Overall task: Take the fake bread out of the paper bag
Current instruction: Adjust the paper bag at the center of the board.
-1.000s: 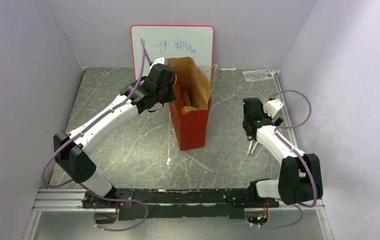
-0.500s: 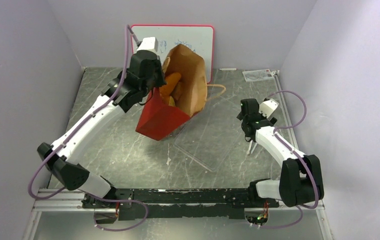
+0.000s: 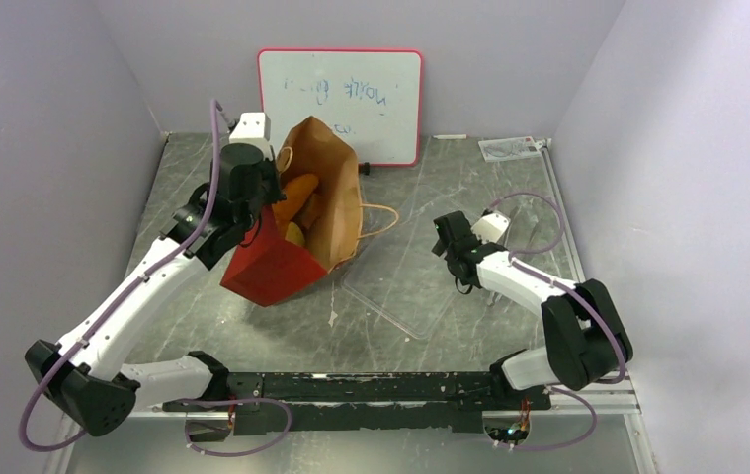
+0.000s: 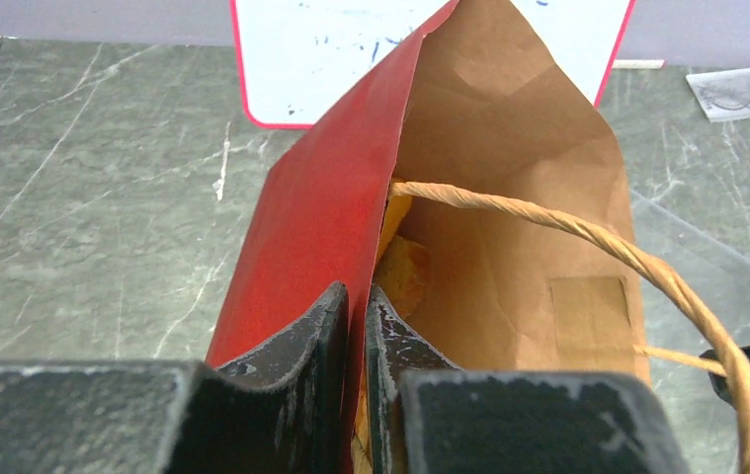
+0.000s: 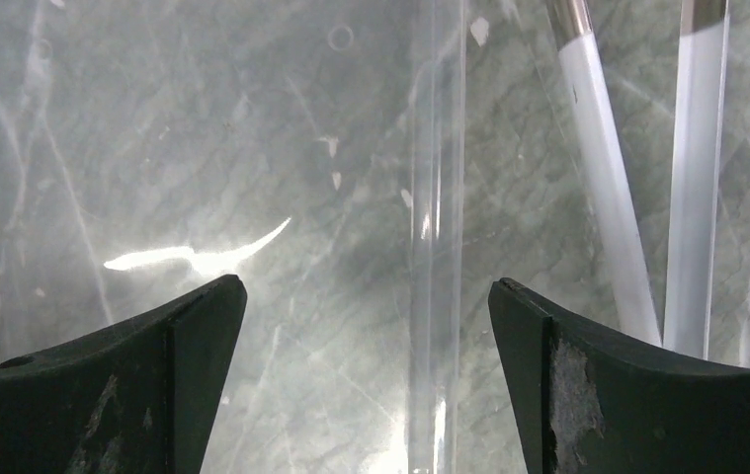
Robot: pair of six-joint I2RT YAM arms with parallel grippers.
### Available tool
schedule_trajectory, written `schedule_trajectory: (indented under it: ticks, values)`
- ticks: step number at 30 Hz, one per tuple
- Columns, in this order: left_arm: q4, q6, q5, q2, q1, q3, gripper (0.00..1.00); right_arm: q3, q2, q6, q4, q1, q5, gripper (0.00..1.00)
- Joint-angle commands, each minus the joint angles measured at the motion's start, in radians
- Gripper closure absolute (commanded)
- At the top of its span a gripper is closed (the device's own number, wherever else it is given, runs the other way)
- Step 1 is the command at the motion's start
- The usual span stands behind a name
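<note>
- The grey marbled table [image 3: 252, 316] carries everything, with a red-framed whiteboard [image 3: 341, 94] leaning against the far wall.
- The left arm [image 3: 143, 286] stretches from the near left corner towards the far middle. The left jaws are clamped together on the red side wall of the paper bag [image 3: 272, 267] near its rim, one jaw outside and one inside, as the left wrist view shows [image 4: 321, 217].
- The paper bag sits left of centre, in front of the whiteboard. It is tilted, with its brown inside and open mouth turned up and to the right. Whether its lower corner touches the table cannot be told.
- The right arm [image 3: 524, 281] bends low over the right half of the table. The right jaws stand wide apart and hold nothing, well apart from the bag.
- A clear plastic sheet [image 3: 420, 286] lies flat on the table between the bag and the right arm, and its edge runs between the right jaws [image 5: 435, 197].
- The fake bread [image 3: 296, 193] is inside the bag: a long orange loaf near the mouth and a smaller orange piece lower down [image 4: 405, 276].
- A twisted tan handle [image 3: 380, 219] loops out of the bag's right side.
</note>
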Motion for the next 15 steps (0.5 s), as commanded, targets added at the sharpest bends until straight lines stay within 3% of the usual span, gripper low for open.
schedule_trajectory:
  ticks: [1,12,15]
  values:
    - [0.143,0.047,0.011,-0.066,0.020,-0.032,0.93,-0.040,-0.028,0.078,-0.019,0.009,-0.022,0.04]
    - [0.166,0.071,0.030,-0.115,0.027,-0.116,0.93,-0.106,0.017,0.131,0.043,0.047,-0.074,0.13]
    - [0.166,0.071,0.034,-0.121,0.026,-0.119,0.93,-0.103,0.048,0.173,0.043,0.080,-0.080,0.27]
